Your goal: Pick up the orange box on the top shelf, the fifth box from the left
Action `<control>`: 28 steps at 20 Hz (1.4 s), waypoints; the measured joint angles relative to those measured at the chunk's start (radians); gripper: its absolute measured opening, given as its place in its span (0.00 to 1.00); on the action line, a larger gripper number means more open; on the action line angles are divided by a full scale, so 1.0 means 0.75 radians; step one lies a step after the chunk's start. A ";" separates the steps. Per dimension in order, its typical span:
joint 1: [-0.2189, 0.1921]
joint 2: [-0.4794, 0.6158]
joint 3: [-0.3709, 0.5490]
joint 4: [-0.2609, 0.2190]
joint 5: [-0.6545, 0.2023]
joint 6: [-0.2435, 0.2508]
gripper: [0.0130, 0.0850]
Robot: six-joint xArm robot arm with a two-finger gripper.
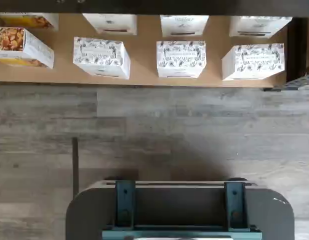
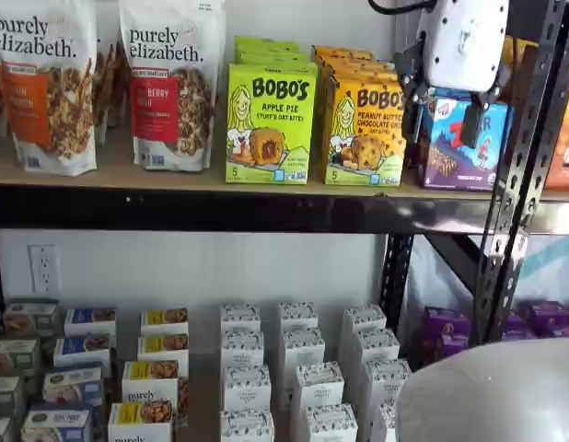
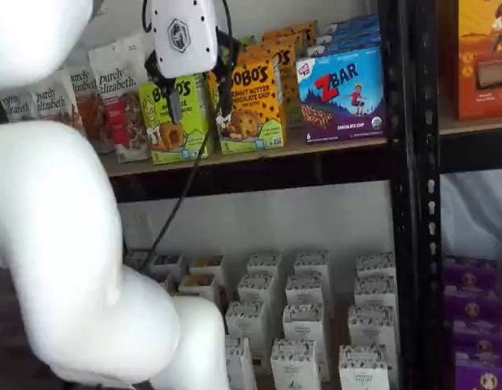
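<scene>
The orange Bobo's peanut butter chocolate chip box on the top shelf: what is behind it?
Behind the orange box, more orange cartons of the same kind stand in a row running back on the top shelf. How many cannot be told; the front box covers them.

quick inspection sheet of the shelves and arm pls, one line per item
surface: top shelf, tan board with a black front rail, fully stocked
job's things: orange box upright at the shelf front, untouched
clutter: green box beside it, blue box on its other side, granola bags, small white boxes on the lower level
grippers: tool open, empty, hanging in front of the boxes
cables: black cable hanging from the tool
surroundings: white wall with an outlet, wood-look floor
</scene>
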 joint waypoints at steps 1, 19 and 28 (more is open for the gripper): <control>0.000 0.009 -0.009 0.001 0.017 0.000 1.00; 0.049 0.025 0.008 -0.063 -0.082 0.027 1.00; 0.145 0.109 0.012 -0.121 -0.320 0.119 1.00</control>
